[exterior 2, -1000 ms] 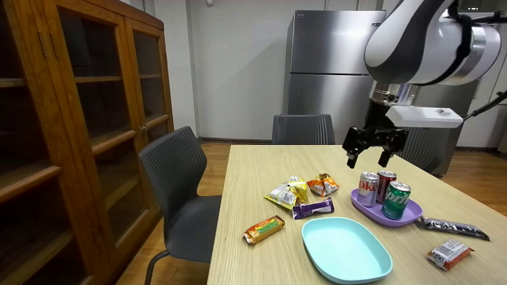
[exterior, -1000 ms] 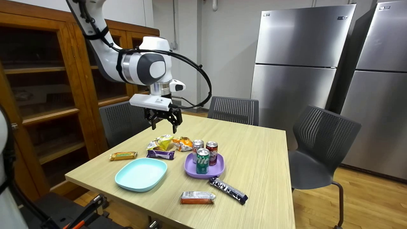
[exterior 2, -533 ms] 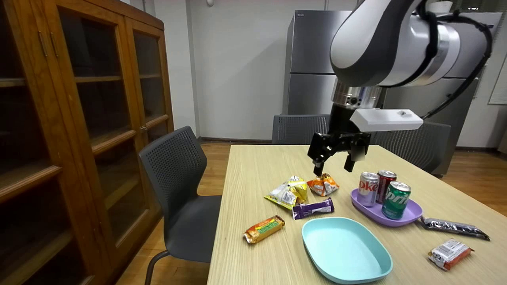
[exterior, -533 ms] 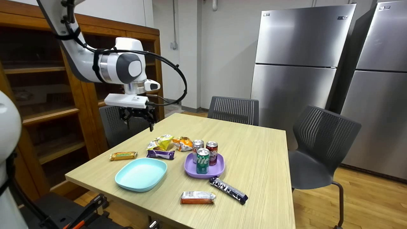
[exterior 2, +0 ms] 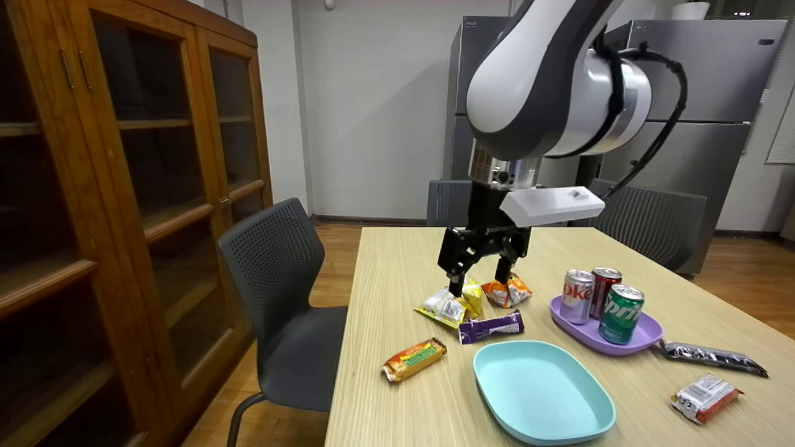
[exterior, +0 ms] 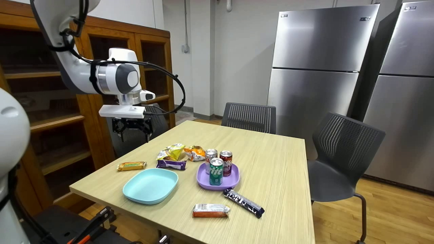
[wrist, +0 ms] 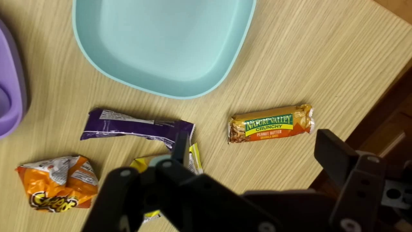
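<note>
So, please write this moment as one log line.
gripper: open, nothing held | wrist view: granola bar, turquoise plate | purple plate: three cans

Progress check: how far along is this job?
Looks done: three cans stand on the purple plate. In hand: nothing; the open gripper hovers, with the granola bar showing between its jaws in the wrist view. Probably left: that bar, the purple bar, yellow bag, orange bag, dark bar and silver-orange pack, all lying off the teal plate.
</note>
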Motion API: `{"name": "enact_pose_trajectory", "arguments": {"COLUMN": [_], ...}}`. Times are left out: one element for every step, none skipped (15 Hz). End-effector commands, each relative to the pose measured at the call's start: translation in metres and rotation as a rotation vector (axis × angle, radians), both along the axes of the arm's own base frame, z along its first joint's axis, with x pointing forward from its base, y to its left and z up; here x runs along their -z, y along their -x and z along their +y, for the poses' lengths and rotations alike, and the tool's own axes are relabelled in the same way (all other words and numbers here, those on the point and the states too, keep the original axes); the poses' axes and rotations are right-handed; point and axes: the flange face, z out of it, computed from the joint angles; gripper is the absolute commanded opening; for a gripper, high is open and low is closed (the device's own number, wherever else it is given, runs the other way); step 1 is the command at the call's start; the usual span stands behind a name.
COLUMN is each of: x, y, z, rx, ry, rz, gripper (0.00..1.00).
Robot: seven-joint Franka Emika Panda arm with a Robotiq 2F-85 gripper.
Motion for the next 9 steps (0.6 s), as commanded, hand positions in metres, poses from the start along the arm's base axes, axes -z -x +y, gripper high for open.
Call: {"name": "enact_pose_trajectory", "arguments": {"x": [0.012, 0.017, 0.021, 0.024, 0.026, 0.024, 0.027, 0.029, 0.031], "y": [-0.015, -0.019, -0.022, -0.026, -0.031, -0.018, -0.022, -0.025, -0.026], "z": [0.027, 0.033, 0.038, 0.042, 0.043, 0.033, 0.036, 0.038, 0.039], "rx": [-0.024, -0.034, -0.041, -0.025, 0.005, -0.029, -0.019, -0.015, -0.013], "ry": [0.014, 0.018, 0.022, 0.019, 0.010, -0.001, -0.004, -0.006, -0.007], "rz": [0.032, 0.039, 0.047, 0.046, 0.045, 0.034, 0.036, 0.036, 0.037], "gripper": [1.00, 1.00, 1.00, 1.00, 1.00, 1.00, 1.00, 1.00, 1.00]}}
